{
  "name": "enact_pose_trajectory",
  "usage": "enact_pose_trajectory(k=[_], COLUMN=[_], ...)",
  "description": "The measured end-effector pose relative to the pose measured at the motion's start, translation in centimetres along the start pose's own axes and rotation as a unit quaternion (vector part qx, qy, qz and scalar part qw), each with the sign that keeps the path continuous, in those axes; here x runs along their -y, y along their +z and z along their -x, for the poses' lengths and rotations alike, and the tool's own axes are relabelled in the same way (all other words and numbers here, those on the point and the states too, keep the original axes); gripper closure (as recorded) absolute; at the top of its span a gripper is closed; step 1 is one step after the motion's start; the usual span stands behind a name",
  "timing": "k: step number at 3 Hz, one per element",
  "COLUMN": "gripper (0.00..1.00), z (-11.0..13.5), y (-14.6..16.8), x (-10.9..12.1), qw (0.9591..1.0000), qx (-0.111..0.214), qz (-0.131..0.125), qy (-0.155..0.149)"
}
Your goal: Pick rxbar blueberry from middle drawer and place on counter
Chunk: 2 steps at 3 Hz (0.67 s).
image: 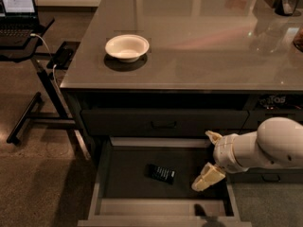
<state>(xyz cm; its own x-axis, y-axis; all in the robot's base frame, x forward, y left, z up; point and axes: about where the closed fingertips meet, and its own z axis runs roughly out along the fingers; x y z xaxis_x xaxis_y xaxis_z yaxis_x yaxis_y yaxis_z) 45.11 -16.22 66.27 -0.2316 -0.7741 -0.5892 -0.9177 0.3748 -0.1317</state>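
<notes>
The rxbar blueberry (161, 173), a small dark wrapper with pale print, lies flat on the floor of the open middle drawer (160, 207). My gripper (209, 157) is on the white arm reaching in from the right. It hangs over the right side of the drawer, to the right of the bar and apart from it. Its pale fingers (207, 178) are spread open and hold nothing. The counter (199, 41) is the glossy grey top above the drawer.
A white bowl (127, 47) sits on the counter's left part. The shut upper drawer front with a small black handle (164, 125) is right above the open drawer. A black laptop stand (33, 46) with a laptop stands at left. Dark items sit at the counter's far right.
</notes>
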Motion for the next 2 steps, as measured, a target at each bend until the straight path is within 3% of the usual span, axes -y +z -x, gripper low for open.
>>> enact_pose_trajectory(k=[1, 2], gripper=[0.00, 0.00], z=[-1.42, -1.42], y=[4.81, 4.81], x=[1.31, 1.30], qw=[0.9997, 0.9997], qx=[-0.005, -0.005], qz=[-0.003, -0.003], qy=[0.026, 0.025])
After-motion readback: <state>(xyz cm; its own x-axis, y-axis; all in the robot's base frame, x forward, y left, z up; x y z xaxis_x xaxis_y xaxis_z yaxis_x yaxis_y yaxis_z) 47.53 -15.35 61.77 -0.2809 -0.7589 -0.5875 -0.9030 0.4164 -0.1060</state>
